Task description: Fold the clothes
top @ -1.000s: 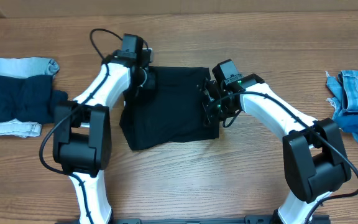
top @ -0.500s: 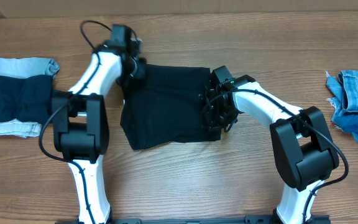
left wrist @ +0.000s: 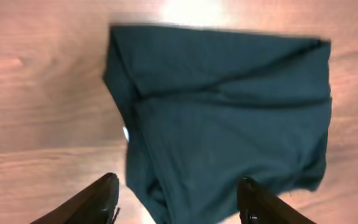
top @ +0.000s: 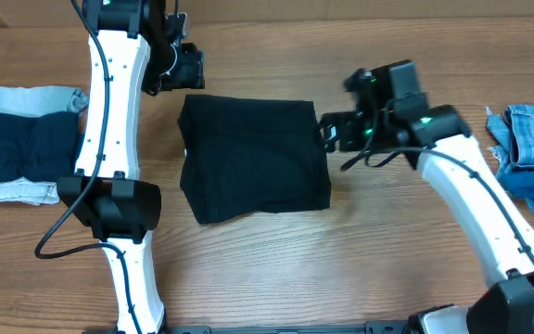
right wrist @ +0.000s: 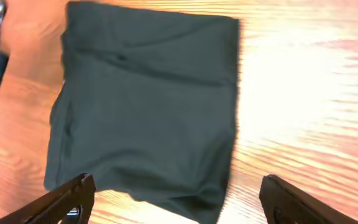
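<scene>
Noted left fingers [left wrist: 101,200] wide apart and empty, right fingers [right wrist: 67,199] likewise wide, gripping nothing. Found black garment [top: 253,158] lying free on the counter [top: 276,260] between both arms, folded to a compact rectangle; judged this piece about done. Counted folded navy stack [top: 21,144] far left, crumpled denim heap [top: 531,139] far right, not yet folded. Logged left arm [top: 109,93] stretched past garment's far-left corner, right arm [top: 471,186] just beside its right edge.
</scene>
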You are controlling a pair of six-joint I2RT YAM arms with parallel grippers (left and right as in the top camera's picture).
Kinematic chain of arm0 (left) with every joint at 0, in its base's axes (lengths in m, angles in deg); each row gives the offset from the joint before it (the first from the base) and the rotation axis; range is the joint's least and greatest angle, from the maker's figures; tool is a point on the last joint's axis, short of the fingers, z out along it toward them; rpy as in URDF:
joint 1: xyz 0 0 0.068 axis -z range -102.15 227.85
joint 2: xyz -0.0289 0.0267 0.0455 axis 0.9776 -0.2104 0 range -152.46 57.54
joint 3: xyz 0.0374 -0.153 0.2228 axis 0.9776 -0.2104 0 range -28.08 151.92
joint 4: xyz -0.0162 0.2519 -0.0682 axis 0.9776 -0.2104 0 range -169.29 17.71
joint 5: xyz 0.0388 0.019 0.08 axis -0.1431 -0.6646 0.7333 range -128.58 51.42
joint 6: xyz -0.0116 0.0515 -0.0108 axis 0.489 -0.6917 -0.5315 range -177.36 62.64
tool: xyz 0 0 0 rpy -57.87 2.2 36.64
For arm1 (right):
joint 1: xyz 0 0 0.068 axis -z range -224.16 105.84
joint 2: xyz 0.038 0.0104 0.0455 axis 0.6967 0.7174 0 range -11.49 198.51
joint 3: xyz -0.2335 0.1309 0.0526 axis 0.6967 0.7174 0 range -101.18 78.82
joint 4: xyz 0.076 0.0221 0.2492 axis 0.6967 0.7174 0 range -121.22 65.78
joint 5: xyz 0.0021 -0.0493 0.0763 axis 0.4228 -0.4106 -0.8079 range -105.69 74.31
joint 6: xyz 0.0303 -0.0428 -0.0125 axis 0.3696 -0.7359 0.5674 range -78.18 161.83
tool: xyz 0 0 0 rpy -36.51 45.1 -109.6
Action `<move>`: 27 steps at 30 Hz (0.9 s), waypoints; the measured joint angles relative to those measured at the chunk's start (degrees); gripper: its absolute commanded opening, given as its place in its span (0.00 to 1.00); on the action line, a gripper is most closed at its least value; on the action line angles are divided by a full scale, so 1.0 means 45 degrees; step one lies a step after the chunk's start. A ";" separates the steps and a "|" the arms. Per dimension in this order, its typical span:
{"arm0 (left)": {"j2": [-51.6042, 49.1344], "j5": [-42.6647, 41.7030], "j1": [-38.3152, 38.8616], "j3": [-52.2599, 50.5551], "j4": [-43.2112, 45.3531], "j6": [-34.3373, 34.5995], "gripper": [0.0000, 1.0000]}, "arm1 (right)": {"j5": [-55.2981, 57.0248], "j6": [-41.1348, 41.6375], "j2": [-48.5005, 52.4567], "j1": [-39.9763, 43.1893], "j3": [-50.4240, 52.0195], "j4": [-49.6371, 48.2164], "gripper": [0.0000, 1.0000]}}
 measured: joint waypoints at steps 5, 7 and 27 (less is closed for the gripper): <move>-0.0019 -0.0189 0.1690 -0.2968 0.1719 0.0291 0.55 | -0.1049 0.0277 0.1549 0.1413 0.0000 0.0160 0.68; -0.0039 -0.0083 0.2599 -0.3973 0.2608 0.0763 0.53 | -0.1307 0.0291 0.2288 0.1452 0.0000 0.0476 0.73; -0.0078 0.0491 0.3390 -0.8558 0.5746 0.2429 0.59 | -0.5867 -0.2351 0.6407 0.0855 -0.0019 -0.2297 0.83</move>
